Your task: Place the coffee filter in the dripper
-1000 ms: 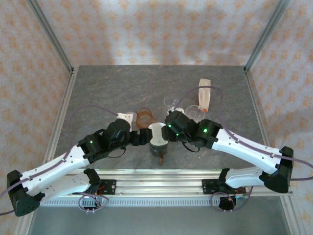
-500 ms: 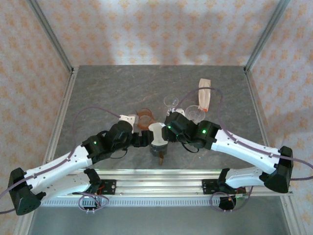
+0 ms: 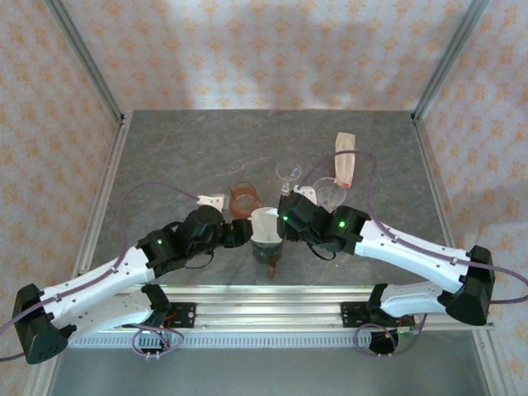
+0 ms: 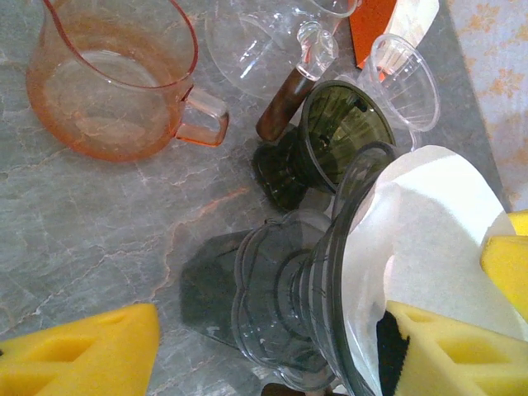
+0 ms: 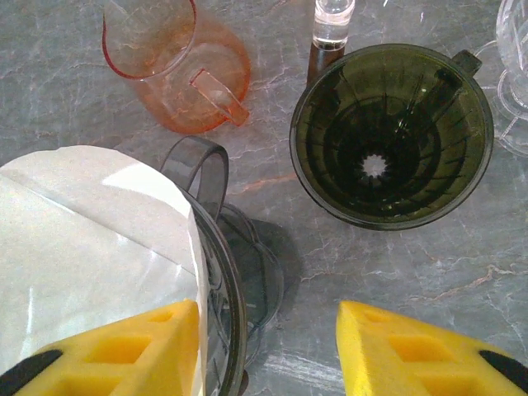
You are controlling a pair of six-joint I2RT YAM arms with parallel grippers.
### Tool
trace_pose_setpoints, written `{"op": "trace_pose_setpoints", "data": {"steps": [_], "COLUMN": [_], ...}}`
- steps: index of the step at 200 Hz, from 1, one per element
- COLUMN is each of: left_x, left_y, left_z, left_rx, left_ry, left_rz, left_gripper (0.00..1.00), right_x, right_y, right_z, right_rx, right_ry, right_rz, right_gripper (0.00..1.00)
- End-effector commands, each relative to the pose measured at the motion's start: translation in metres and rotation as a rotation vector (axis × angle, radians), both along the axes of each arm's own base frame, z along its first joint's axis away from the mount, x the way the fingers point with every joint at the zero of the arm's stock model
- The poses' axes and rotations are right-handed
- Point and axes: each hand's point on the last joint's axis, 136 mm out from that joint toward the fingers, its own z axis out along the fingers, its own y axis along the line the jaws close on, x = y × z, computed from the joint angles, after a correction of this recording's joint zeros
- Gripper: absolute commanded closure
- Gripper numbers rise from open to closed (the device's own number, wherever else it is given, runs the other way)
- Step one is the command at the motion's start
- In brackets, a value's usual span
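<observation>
From above, both arms met over the middle of the grey desk (image 3: 190, 148), where the white coffee filter (image 3: 264, 221) sat in the mouth of the smoky dripper (image 3: 269, 246). The left end effector (image 3: 242, 233) was at the dripper's left side and the right end effector (image 3: 282, 224) at its right. A pink jug (image 3: 244, 199) stood just behind them, and a filter packet (image 3: 345, 157) lay farther back on the right. In the left wrist view, the left end effector (image 3: 238, 226) had its jaws apart. One yellow finger (image 4: 82, 355) was clear of the dripper (image 4: 280, 297) over bare desk, and the other lay against the coffee filter (image 4: 429, 231) inside the cone. The pink jug (image 4: 107, 82) and a dark green dripper (image 4: 346, 132) stood beyond. In the right wrist view, the right end effector (image 5: 268, 318) also had its jaws apart and was clamped on nothing. Its left finger (image 5: 124, 346) rested beside the coffee filter (image 5: 91, 231) at the dripper's rim (image 5: 216, 272), and its other finger stood off from the wall. The dark green dripper (image 5: 388, 132) sat upright just beyond, with the pink jug (image 5: 177, 62) to its left.
</observation>
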Motion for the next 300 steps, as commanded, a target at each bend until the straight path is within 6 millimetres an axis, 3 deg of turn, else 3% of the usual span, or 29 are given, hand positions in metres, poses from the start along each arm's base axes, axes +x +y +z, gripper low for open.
{"op": "trace_pose_setpoints", "data": {"steps": [1,25,63,81,142,236,258,300], "left_x": [-0.002,-0.003,-0.002,-0.002,-0.003,-0.004,-0.004,-0.004], "left_y": [0.008,0.006,0.003,0.002,0.001,0.002,-0.002,-0.022], "left_z": [-0.007,-0.007,-0.005,-0.007,-0.008,-0.011,0.001,0.047], "left_rx": [0.024,0.013,-0.002,-0.008,-0.019,-0.032,-0.076,-0.214], "left_ry": [0.009,0.011,0.009,0.014,0.015,0.024,-0.005,-0.111], "left_rz": [0.030,0.024,0.018,0.016,0.015,0.024,0.014,-0.076], "left_gripper": [0.30,0.28,0.27,0.27,0.27,0.26,0.21,0.10], "right_x": [0.001,0.001,0.011,0.012,0.002,0.000,0.000,-0.001], "right_y": [-0.009,-0.006,0.003,0.002,-0.004,-0.014,-0.012,-0.010], "right_z": [-0.001,0.001,0.036,0.041,0.014,0.001,0.003,0.003], "right_rx": [-0.023,-0.012,0.021,0.015,0.001,-0.029,-0.019,-0.013], "right_ry": [-0.019,-0.022,-0.099,-0.106,-0.043,-0.029,-0.027,-0.025], "right_rz": [-0.038,-0.026,0.002,0.000,0.000,-0.034,-0.028,-0.024], "right_gripper": [0.53,0.53,0.47,0.47,0.50,0.62,0.62,0.62]}}
